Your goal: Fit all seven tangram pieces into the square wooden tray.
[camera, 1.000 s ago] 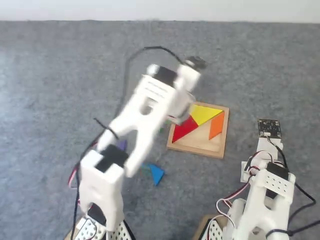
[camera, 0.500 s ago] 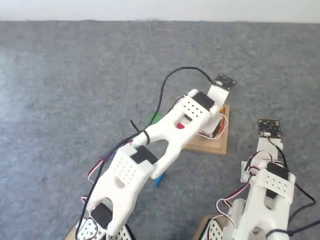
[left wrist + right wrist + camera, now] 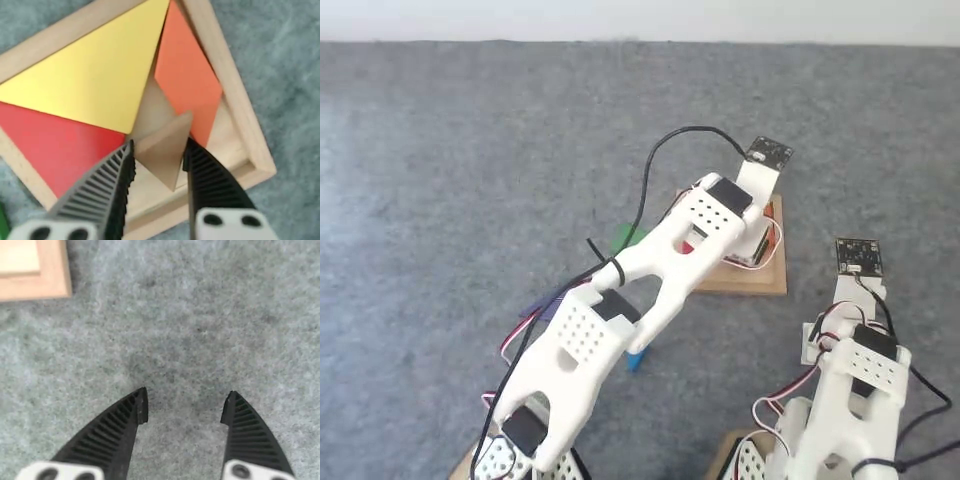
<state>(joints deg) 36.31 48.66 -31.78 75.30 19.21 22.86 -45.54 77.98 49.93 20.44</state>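
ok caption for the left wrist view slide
Left gripper holds a tan triangle over the wooden tray, beside its yellow piece, red piece and orange piece.

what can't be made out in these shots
High view: the left arm hides most of the wooden tray and its pieces.
High view: the arm covers the blue piece, shape unclear.
Left wrist view: the left gripper hides whether the tan triangle rests on the tray.

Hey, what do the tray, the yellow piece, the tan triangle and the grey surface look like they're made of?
Tray: bare pale wood, matte, faint grain on the rim.
Yellow piece: likely painted wood; flat, even colour, slight sheen.
Tan triangle, held in the left gripper: seemingly unpainted wood, the tray's tone.
Grey surface: felt or short carpet; fuzzy, mottled fibres.
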